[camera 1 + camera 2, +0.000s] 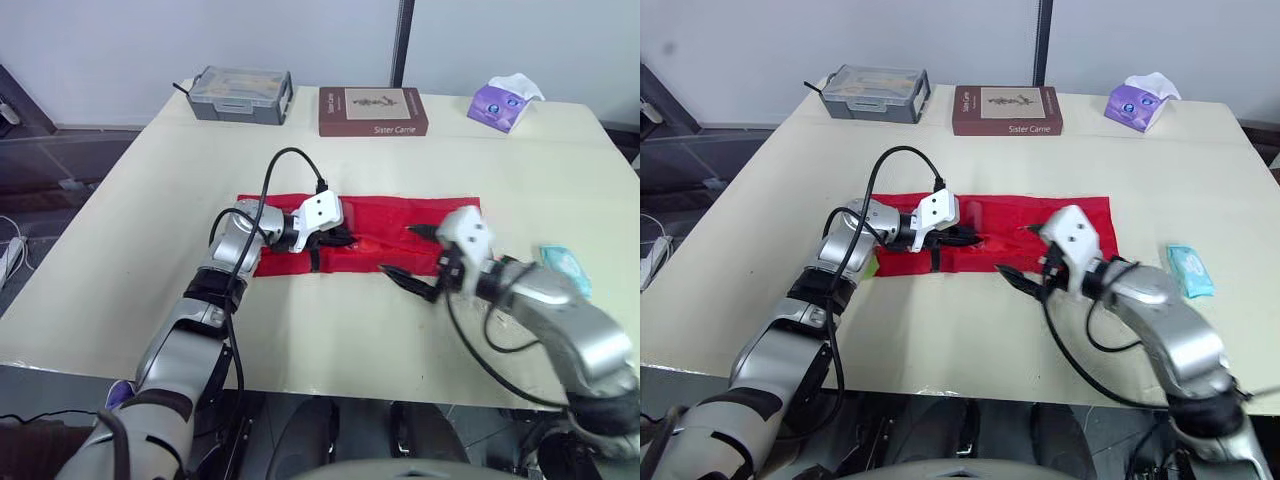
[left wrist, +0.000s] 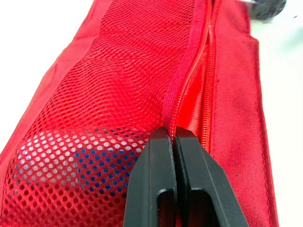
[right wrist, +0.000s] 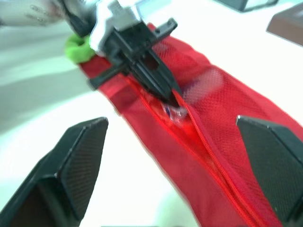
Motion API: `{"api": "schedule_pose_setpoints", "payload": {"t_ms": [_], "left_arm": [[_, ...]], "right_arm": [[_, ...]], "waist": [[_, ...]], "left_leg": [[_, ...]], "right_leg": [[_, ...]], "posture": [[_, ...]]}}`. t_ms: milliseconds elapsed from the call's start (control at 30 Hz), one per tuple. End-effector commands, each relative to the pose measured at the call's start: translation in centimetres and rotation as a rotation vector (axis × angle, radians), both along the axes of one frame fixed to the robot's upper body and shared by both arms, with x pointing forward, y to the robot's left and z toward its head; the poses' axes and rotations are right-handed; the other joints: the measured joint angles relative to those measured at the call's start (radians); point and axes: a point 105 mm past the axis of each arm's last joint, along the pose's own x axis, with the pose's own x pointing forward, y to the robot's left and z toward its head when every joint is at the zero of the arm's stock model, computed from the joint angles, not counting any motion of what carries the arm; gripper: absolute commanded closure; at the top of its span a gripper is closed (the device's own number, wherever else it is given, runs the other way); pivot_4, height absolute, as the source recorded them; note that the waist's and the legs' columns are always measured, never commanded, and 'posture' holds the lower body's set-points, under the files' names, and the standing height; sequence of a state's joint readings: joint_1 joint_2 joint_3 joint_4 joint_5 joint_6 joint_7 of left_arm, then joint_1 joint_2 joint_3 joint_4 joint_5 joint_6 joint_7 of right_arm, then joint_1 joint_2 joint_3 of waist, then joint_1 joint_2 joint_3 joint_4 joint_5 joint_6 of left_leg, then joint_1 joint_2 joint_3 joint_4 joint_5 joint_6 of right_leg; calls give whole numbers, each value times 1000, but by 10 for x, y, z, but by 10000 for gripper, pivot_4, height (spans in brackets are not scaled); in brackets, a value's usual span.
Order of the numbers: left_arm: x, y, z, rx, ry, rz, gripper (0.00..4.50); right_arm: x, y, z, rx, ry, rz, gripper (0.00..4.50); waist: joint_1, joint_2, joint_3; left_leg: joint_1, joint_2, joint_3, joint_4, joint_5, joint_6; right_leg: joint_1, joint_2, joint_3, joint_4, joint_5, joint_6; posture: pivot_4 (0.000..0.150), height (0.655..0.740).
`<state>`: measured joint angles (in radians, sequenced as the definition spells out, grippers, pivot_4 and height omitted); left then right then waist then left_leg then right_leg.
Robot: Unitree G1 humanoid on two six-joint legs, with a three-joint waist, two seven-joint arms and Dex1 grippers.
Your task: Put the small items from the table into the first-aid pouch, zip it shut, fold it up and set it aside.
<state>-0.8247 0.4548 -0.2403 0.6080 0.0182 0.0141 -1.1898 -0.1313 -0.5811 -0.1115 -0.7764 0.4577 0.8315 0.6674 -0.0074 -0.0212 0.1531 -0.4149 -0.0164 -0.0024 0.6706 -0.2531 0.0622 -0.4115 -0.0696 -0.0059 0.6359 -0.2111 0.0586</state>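
**A:** Head views, what's on the list?

**B:** Entry one: red first-aid pouch [image 1: 400, 222], flat and unfolded, mid-tabletop [image 1: 130, 200]. The left claw [image 1: 345, 238] is on its upper face towards the left end. The right claw [image 1: 408, 283] is just beside its near edge. Entry two: a teal packet [image 1: 562, 262], loose on the tabletop to the right, apart from the pouch. Far edge: grey lidded box [image 1: 240, 95], book titled "Sister Carrie" [image 1: 372, 110], purple tissue pack [image 1: 505, 100].

**A:** Left wrist view?

**B:** The left claw is pressed together, pinching the zip [image 2: 189, 80] at the lip of the mesh pocket [image 2: 118, 71]. The zip looks unclosed ahead of the fingers. Pocket contents: one blue-and-white item [image 2: 80, 161], kind not readable.

**A:** Right wrist view?

**B:** The right claw is spread wide and holds nothing. A green object [image 3: 78, 47] sits just beside the pouch's left end; I can't tell what it is.

**A:** Progress?

**B:** By my reckoning, unpacking is partly done: at least one item is in and the teal packet is out. The zip is open. Folding and setting aside are not yet done.
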Motion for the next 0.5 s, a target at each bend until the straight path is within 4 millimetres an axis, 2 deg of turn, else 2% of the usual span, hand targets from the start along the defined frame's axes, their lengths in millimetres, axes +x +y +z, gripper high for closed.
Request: {"api": "schedule_pose_setpoints", "payload": {"t_ms": [33,167,300,400,500], "left_arm": [[3,6,8,-19,-40,19,45000],[4,10,7,-22,-36,34,45000],[7,12,8,-35,-39,55,45000],[10,11,9,-35,-51,64,45000],[13,7,11,-42,-58,68,45000]], "right_arm": [[-29,-34,24,-9,-97,-84,532],[-60,-82,18,-61,31,-217,532],[-94,-120,13,-107,106,-373,532],[-114,-134,11,-118,146,-446,532],[-126,-139,11,-115,167,-474,532]], "waist": [[2,0,0],[5,0,0],[7,0,-1],[5,0,-1],[5,0,-1]], "left_leg": [[0,0,0,0,0,0],[1,0,0,0,0,0],[1,1,0,0,0,0],[1,1,1,0,0,0],[1,1,1,0,0,0]], "right_leg": [[0,0,0,0,0,0],[1,0,0,0,0,0],[1,0,0,0,0,0],[1,0,0,0,0,0],[1,0,1,-1,0,0]], "posture": [[1500,7400],[1500,7400],[1500,7400],[1500,7400],[1500,7400]]}}
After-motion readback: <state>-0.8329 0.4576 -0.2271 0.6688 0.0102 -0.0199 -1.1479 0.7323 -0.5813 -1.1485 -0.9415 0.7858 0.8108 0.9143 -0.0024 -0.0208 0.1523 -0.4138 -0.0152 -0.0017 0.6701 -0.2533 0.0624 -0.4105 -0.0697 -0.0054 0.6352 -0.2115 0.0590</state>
